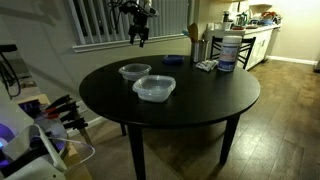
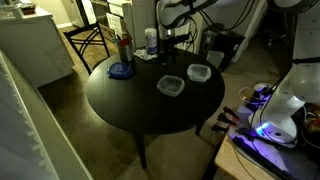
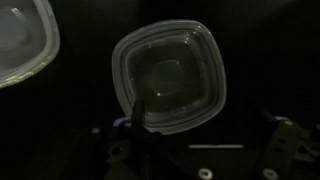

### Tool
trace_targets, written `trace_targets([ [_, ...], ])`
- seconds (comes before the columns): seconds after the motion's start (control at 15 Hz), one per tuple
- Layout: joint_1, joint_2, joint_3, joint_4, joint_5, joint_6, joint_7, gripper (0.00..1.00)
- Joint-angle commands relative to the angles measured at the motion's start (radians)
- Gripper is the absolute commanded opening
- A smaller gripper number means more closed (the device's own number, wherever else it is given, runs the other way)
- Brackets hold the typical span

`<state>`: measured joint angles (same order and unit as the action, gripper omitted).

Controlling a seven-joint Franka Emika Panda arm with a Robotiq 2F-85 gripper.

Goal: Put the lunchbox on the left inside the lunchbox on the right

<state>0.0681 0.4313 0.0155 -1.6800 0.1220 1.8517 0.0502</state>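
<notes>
Two clear square plastic lunchboxes sit close together on the one round black table, the single tool hanging released above.

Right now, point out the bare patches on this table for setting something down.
Bare: the broad stretch of table between the clear containers and the camera-side rim. Crowded: the far edge, with blue lid, white jug and small items beside it.

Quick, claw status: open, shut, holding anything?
Claw: open, holding nothing, hanging above a clear lunchbox.
</notes>
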Motion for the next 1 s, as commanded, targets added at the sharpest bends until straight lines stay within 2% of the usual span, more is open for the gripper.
trace_targets([
  [0.0, -0.008, 0.000, 0.010, 0.004, -0.004, -0.003, 0.003, 1.00],
  [0.33, -0.008, 0.000, 0.010, 0.005, -0.004, -0.003, 0.003, 1.00],
  [0.67, 0.003, 0.070, -0.013, -0.059, -0.069, 0.180, 0.028, 1.00],
  [0.93, 0.009, 0.171, -0.044, -0.040, -0.150, 0.241, 0.071, 1.00],
])
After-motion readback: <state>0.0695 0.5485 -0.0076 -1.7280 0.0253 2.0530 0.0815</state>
